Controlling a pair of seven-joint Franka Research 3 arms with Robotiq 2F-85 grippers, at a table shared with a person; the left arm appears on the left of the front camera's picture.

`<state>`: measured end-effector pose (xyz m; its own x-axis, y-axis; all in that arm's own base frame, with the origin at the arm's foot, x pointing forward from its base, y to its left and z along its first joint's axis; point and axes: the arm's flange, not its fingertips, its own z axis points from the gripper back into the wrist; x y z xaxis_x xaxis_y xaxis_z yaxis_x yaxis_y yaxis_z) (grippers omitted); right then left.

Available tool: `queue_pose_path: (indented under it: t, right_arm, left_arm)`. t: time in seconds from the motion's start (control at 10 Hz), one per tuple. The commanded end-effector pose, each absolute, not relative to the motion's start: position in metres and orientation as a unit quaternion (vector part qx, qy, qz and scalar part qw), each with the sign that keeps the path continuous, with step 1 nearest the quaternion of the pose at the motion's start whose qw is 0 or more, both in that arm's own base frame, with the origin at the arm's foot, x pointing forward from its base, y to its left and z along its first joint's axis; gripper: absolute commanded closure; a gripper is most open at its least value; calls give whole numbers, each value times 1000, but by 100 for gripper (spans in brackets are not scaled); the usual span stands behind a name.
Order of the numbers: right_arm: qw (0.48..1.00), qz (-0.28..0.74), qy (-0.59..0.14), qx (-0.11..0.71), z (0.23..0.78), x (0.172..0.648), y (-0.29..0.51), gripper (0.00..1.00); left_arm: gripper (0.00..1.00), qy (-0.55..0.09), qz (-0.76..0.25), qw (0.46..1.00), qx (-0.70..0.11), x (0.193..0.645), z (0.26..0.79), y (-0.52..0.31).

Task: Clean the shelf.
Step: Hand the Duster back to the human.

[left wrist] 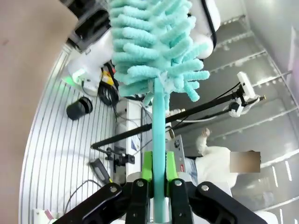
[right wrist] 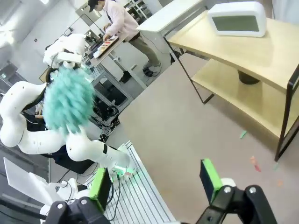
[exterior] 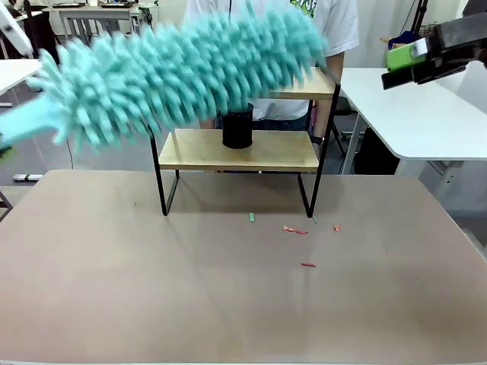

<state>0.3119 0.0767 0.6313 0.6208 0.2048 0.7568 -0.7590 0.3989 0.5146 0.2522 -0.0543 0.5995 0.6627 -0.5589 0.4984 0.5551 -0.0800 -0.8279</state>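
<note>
The shelf [exterior: 266,152] stands at the table's far side, two light wooden boards in a thin black frame; the right wrist view has it [right wrist: 261,51] at upper right. A fluffy teal duster [exterior: 190,72] slants across in front of it, blurred, its head over the top board's left part. My left gripper [left wrist: 159,186] is shut on the duster's teal handle [left wrist: 159,135], green pads on either side. My right gripper [exterior: 396,68] hangs open and empty, high to the right of the shelf, its fingers [right wrist: 211,176] wide apart.
A black cup [exterior: 237,128] sits on the lower board and a white boxy device [right wrist: 236,18] on the top one. Small red and green scraps [exterior: 295,229] lie on the brown table [exterior: 152,289] before the shelf. A person [exterior: 335,23] stands behind it. A white table [exterior: 426,114] is at right.
</note>
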Motion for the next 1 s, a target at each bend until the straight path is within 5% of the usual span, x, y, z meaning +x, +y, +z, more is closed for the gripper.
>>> queue_pose_path:
  t: [0.0,0.6,0.9]
  right_arm:
    - [765,354,-261,470,611,318,90,0]
    - [754,395,-119,510,647,380,181,0]
    - [752,445,-3,487,631,367,223,0]
  left_arm:
    - [88,30,-415,679,-604,258,589,-66]
    - [88,189,-449,659,-573,309,569,-122]
    - [88,198,-457,656,-568,331,563,-135]
